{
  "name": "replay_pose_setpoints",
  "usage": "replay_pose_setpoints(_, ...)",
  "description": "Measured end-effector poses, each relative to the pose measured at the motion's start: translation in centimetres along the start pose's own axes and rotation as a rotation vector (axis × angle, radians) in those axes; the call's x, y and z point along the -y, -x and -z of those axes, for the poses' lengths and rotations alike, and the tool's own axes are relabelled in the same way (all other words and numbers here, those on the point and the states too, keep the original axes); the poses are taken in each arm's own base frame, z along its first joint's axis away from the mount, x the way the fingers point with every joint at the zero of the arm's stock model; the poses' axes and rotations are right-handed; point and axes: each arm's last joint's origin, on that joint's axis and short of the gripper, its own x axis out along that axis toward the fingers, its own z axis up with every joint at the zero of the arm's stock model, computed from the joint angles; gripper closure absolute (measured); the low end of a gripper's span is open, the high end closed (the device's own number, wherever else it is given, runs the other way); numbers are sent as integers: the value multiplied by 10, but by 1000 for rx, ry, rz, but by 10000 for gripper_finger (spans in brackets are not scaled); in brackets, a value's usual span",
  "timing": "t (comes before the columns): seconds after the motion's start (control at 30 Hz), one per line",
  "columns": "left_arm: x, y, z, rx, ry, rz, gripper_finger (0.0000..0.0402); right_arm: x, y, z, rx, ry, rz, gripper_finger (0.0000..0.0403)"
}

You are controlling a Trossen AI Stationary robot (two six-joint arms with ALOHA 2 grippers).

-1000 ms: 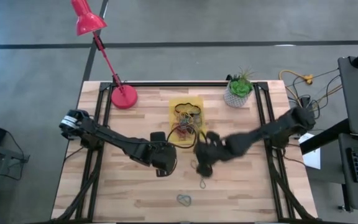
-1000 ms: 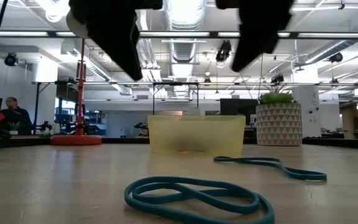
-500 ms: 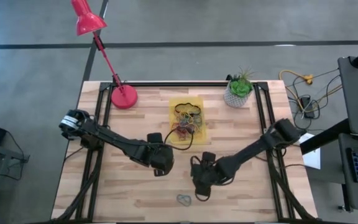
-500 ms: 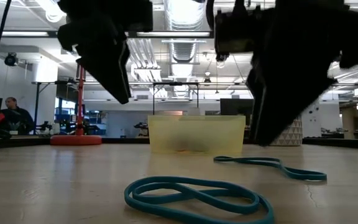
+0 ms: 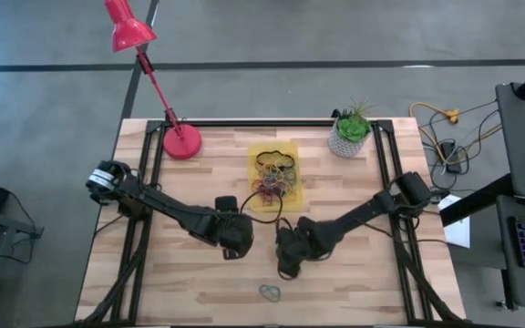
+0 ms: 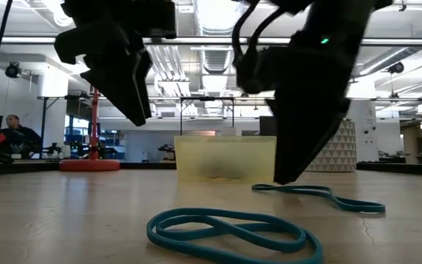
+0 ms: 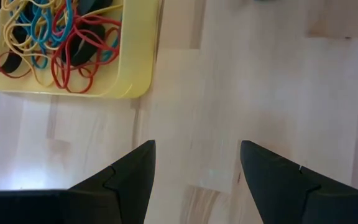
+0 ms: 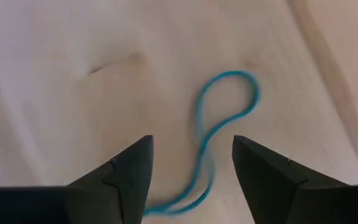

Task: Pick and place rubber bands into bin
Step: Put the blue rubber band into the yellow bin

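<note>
Right hand [image 8: 191, 158] spread wide, poised straddling the blue rubber band [image 8: 219, 134] for a pinch, bin [image 5: 253, 173] off at twelve o'clock on the desk [image 5: 354, 282]; left hand [image 7: 194, 165] spread too, empty, waiting beside the bin.

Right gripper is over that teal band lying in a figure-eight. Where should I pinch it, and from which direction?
Probably at the narrow waist of the teal band, where its two strands run close together, so one pinch takes both. Come straight down from above: it lies flat on the table, so there is no side to get under. The right gripper is open and already straddles that stretch.
</note>
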Motion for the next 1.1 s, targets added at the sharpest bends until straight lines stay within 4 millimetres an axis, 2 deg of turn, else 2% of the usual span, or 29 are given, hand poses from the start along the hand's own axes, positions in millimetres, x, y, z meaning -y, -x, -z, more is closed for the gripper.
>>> replay_pose_setpoints(0.13, 0, 0, 1, -2, -3, -1, 182, 8, -8, -8, -29, -30, -9, 204)
replay_pose_setpoints(0.4, -1, -8, 12, -40, -18, -17, 182, 10, -24, -2, -99, -35, -10, 232)
replay_pose_setpoints(0.73, -2, -10, 15, -47, -22, -20, 182, 12, -34, 2, -64, -38, 70, 371)
replay_pose_setpoints(0.83, -2, -8, 15, -43, -21, -18, 182, 12, -35, 2, -65, -43, 68, 391)
replay_pose_setpoints(0.9, -3, -7, 15, -38, -18, -16, 182, 11, -30, 0, -72, -46, 50, 393)
replay_pose_setpoints(1.0, -5, -3, 14, -27, -13, -11, 182, 8, -13, -6, -63, -46, -5, 394)
replay_pose_setpoints(1.1, -6, 0, 13, -14, -8, -15, 182, 7, 16, -14, -5, -59, -57, 395)
